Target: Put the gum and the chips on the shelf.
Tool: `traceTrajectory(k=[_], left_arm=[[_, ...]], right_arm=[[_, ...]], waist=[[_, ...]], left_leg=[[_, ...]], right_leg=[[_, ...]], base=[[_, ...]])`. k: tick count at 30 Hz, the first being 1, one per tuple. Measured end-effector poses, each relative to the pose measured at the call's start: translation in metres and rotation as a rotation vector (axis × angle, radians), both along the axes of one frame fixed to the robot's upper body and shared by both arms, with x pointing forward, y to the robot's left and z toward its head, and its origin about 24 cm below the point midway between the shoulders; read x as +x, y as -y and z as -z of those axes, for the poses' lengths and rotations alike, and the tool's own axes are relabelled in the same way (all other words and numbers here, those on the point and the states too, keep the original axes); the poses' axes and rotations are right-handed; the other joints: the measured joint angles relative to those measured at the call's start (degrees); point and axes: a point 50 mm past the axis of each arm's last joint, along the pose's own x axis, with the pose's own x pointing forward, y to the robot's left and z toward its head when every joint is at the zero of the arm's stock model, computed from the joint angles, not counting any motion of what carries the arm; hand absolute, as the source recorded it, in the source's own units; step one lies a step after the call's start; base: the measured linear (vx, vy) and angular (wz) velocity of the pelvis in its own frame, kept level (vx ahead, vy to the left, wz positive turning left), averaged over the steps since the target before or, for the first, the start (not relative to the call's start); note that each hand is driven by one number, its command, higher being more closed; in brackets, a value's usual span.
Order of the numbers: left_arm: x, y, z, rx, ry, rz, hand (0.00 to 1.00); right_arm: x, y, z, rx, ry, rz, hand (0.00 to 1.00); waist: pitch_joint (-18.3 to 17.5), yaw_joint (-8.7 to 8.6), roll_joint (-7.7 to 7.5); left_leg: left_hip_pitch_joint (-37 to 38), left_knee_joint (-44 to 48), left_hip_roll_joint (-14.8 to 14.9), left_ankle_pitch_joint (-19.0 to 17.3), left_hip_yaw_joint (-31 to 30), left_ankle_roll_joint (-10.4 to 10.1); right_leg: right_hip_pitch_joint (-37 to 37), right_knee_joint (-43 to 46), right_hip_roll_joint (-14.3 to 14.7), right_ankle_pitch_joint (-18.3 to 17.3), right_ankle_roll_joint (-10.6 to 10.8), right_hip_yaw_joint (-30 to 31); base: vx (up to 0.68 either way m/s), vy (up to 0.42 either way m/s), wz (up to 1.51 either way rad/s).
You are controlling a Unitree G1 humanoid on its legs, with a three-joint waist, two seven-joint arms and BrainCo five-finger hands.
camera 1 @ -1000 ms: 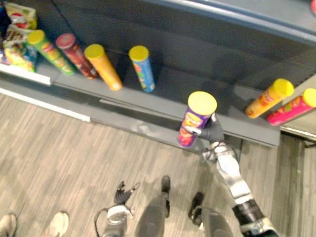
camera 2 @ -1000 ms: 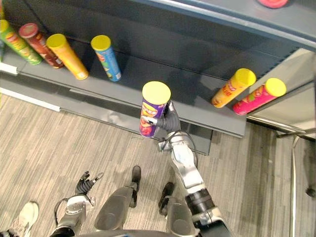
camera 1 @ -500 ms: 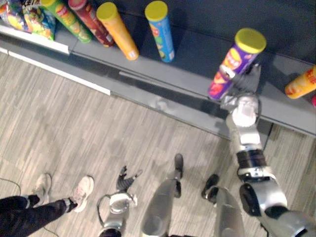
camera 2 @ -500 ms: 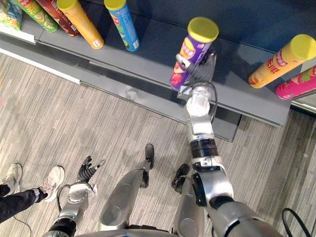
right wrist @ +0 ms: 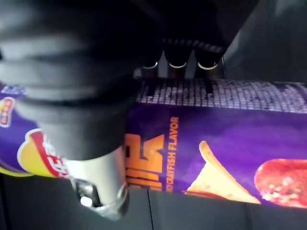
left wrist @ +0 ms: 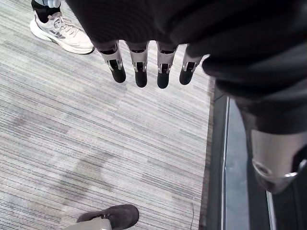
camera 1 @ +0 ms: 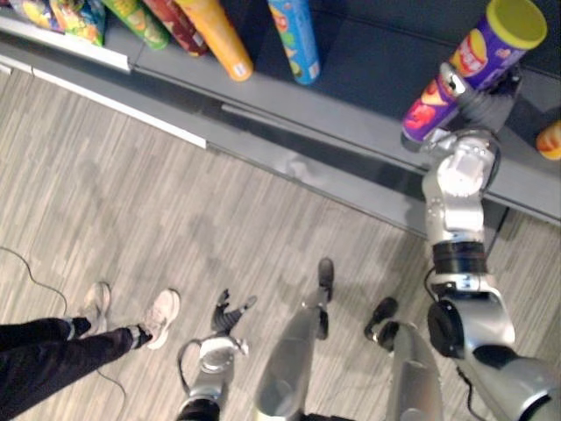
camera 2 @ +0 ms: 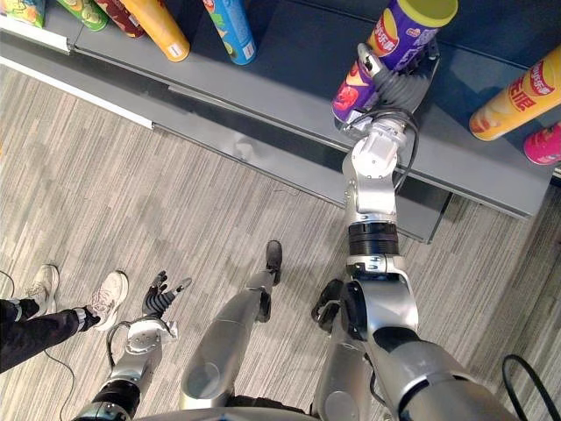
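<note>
Chips can (camera 2: pixel 399 39) is now well in over the shelf (camera 2: pixel 298 61). A second ago its base hung at the front lip, with floor showing below it. The right arm has since stretched forward and carried the can toward the back wall, and the head camera has dipped with the reach, so the whole view has shifted. Right hand (camera 2: pixel 396 88) is clamped round the can's lower half, fingers (camera 1: pixel 449 83) wrapped across the label; the right wrist view confirms the purple tube against the palm. The can leans, lid up and tipped to the far right, base low over the board; I cannot tell whether the base touches. It sits in the gap between the blue can (camera 2: pixel 230 31) to the left and the orange can (camera 2: pixel 515 92) to the right, apart from both. Left hand (left wrist: pixel 140 72) hangs low over the floor, fingers straight, empty. Judgement: placement of the chips is near its end, and what remains is to stand the can upright, settle the base and let go.
</note>
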Motion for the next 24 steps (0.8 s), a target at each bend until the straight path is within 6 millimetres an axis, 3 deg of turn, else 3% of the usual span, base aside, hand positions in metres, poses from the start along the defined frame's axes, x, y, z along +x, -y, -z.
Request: traceTrajectory(k=[3, 10, 16, 24], left_arm=[[0.005, 0.008, -0.002, -0.022, 0.014, 0.006, 0.0], [0.01, 0.013, -0.005, -0.035, 0.035, 0.01, 0.0], [0.014, 0.015, -0.008, -0.069, 0.059, -0.007, 0.0], [0.016, 0.023, -0.01, -0.098, 0.076, -0.003, 0.0]], right_arm=[[-0.001, 0.0, -0.006, -0.004, 0.017, 0.001, 1.0], [-0.001, -0.003, -0.018, -0.008, 0.045, -0.009, 1.0], [-0.003, -0.007, -0.04, -0.014, 0.106, -0.02, 1.0], [-0.004, 0.005, -0.059, -0.045, 0.131, 0.02, 1.0]], waist=[[0.4, 0.57, 0.83], [0.5, 1.05, 1.03], [0.5, 1.14, 1.13], [0.7, 1.28, 1.66]], left_leg=[[-0.9, 0.0, 0.1, -0.1, 0.0, 0.1], [-3.6, 1.0, 0.6, 0.2, 1.3, -0.1], [-5.0, 1.2, 0.6, 0.0, 1.2, 0.2], [-6.7, 1.9, 0.8, -0.1, 1.6, 0.3]], right_leg=[[-0.7, 0.2, 0.0, 0.0, 0.0, -0.1], [-3.3, 1.2, -0.4, -0.1, -0.2, -0.4], [-4.6, 2.2, -0.8, -0.7, -0.6, -1.0], [-5.6, 3.7, -1.7, -1.5, -0.8, -2.5]], base=[[-0.01, -0.022, 0.01], [0.01, -0.037, 0.03], [0.0, -0.044, 0.05], [0.0, -0.039, 0.1]])
